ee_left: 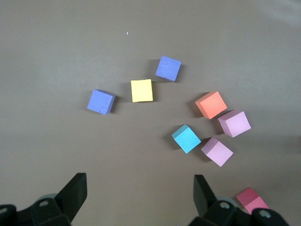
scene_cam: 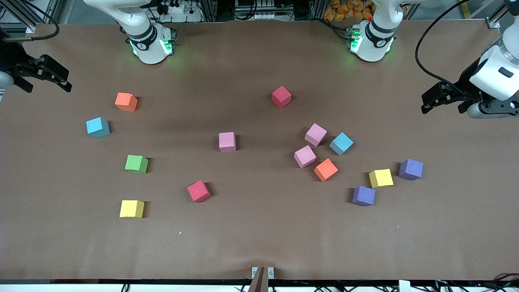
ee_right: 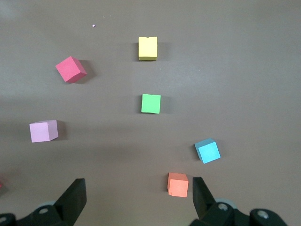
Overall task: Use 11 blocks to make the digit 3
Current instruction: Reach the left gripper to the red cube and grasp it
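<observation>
Several foam blocks lie scattered singly on the brown table; no digit 3 is in view. Toward the right arm's end lie an orange block (scene_cam: 126, 101), a light blue (scene_cam: 97, 127), a green (scene_cam: 136, 164), a yellow (scene_cam: 131, 209) and a red block (scene_cam: 198, 191). A pink block (scene_cam: 227, 142) sits mid-table. Toward the left arm's end cluster two pink blocks (scene_cam: 315, 134), a light blue (scene_cam: 341, 143), an orange (scene_cam: 325, 170), a yellow (scene_cam: 380, 178) and two purple blocks (scene_cam: 410, 169). My right gripper (scene_cam: 61, 81) (ee_right: 138, 186) and left gripper (scene_cam: 429, 103) (ee_left: 139, 183) hang open and empty over the table's ends.
Another red block (scene_cam: 281, 97) lies nearest the arm bases (scene_cam: 151, 44). A small clamp (scene_cam: 262, 272) sits at the table's edge nearest the front camera. A cable (scene_cam: 425, 48) loops above the left arm's end.
</observation>
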Action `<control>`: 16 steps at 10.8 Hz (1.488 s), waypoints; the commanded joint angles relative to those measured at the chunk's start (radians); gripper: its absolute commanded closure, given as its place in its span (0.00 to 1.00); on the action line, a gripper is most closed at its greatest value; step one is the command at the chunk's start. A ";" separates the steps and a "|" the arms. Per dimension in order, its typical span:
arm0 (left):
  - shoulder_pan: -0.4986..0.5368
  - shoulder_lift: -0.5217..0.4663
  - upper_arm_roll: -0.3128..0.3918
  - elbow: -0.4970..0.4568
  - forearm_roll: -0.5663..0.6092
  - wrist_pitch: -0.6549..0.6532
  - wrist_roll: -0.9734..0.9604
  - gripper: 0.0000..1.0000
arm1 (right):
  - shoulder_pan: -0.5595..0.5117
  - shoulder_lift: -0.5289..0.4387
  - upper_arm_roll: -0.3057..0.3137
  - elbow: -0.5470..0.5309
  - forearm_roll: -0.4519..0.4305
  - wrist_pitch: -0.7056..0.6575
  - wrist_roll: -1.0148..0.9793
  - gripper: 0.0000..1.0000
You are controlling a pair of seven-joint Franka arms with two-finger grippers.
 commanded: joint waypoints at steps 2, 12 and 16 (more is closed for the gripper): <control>0.013 -0.008 -0.010 0.011 0.007 -0.023 0.002 0.00 | -0.002 -0.020 0.000 -0.019 -0.005 0.010 0.014 0.00; -0.163 0.038 -0.041 -0.219 0.025 0.114 -0.272 0.00 | 0.000 -0.025 0.000 -0.040 -0.005 -0.023 0.014 0.00; -0.279 0.040 -0.087 -0.362 -0.014 0.194 -0.594 0.00 | 0.000 -0.016 0.000 -0.039 -0.003 -0.024 0.014 0.00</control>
